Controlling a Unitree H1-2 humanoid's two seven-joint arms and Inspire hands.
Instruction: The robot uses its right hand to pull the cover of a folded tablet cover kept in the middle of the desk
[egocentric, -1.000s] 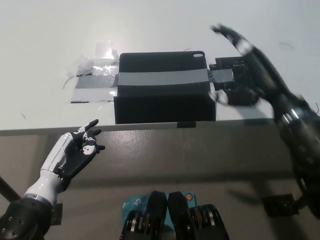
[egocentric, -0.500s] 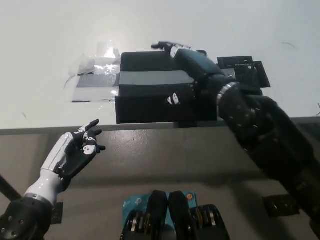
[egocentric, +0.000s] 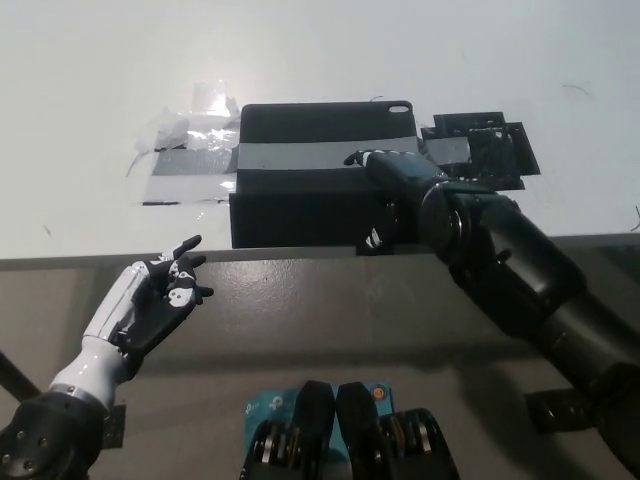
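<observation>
Tablet cover (egocentric: 320, 180): black, folded, lying flat on the white tabletop (egocentric: 330, 50) near its front edge, crossed by a grey tape strip (egocentric: 300, 156).
Right hand (egocentric: 392, 195): black, resting on the cover's right front part, fingers extended leftward over the grey tape strip; whether it truly grips cannot be told.
Left hand (egocentric: 150, 300): white, below the tabletop edge at lower left, fingers loosely apart, holding nothing.

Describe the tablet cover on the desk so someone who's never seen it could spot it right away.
On the white desk, look near its front edge, at the middle. The tablet cover is the large black rectangle there, crossed by a grey tape band, with the black right hand on its right side. It is much larger than the small black piece beside it.
</observation>
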